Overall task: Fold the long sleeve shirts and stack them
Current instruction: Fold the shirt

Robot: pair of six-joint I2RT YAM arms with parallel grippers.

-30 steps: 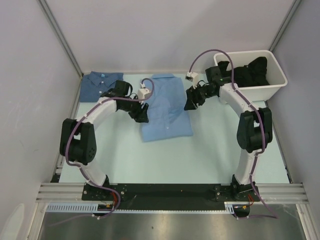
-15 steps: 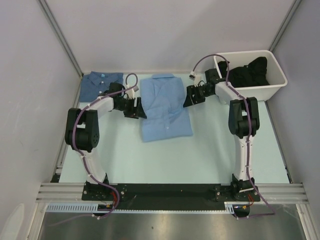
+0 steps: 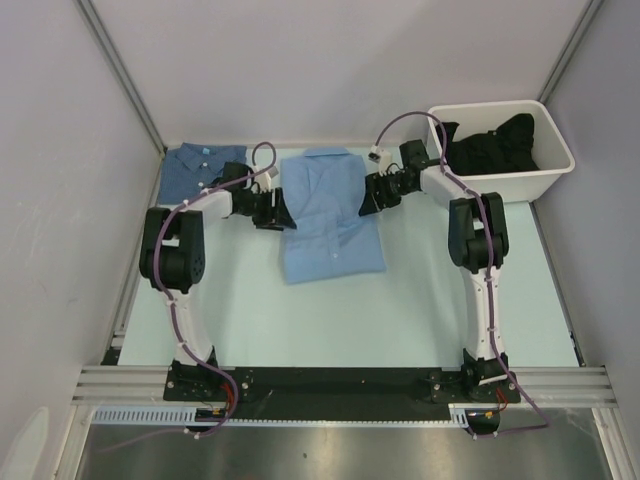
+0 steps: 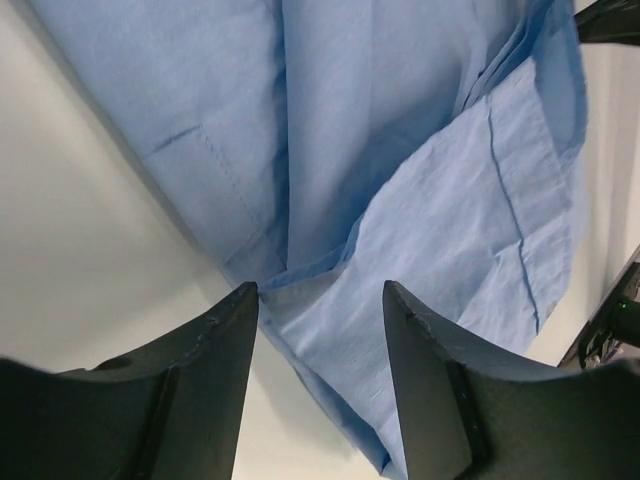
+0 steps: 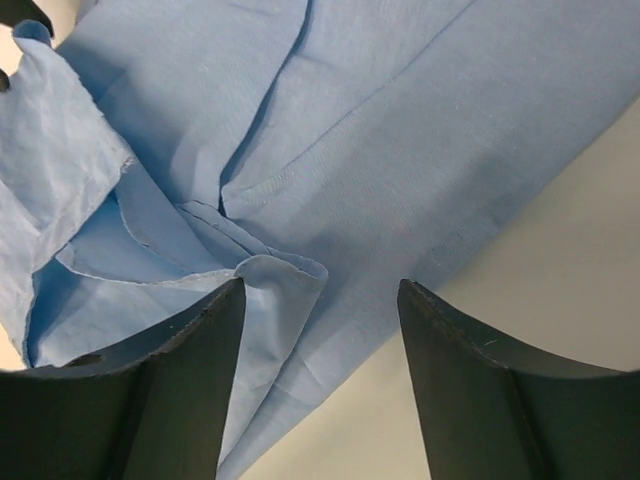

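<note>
A light sky-blue shirt (image 3: pixel 330 215) lies folded in the middle of the table, collar at the far end. A darker denim-blue shirt (image 3: pixel 200 165) lies folded at the far left. My left gripper (image 3: pixel 281 212) is open at the light shirt's left edge; in the left wrist view its jaws stand apart over the cloth edge (image 4: pixel 320 290). My right gripper (image 3: pixel 367 195) is open at the shirt's right edge; in the right wrist view its jaws straddle a folded flap (image 5: pixel 290 290).
A white bin (image 3: pixel 503 150) with dark clothes stands at the far right. Grey walls close in the table on the left, right and back. Bare table (image 3: pixel 400 310) lies in front of the light shirt.
Both arms have come down toward the table. The left gripper moved down to the shirt's left edge, the right gripper in to its upper right edge.
</note>
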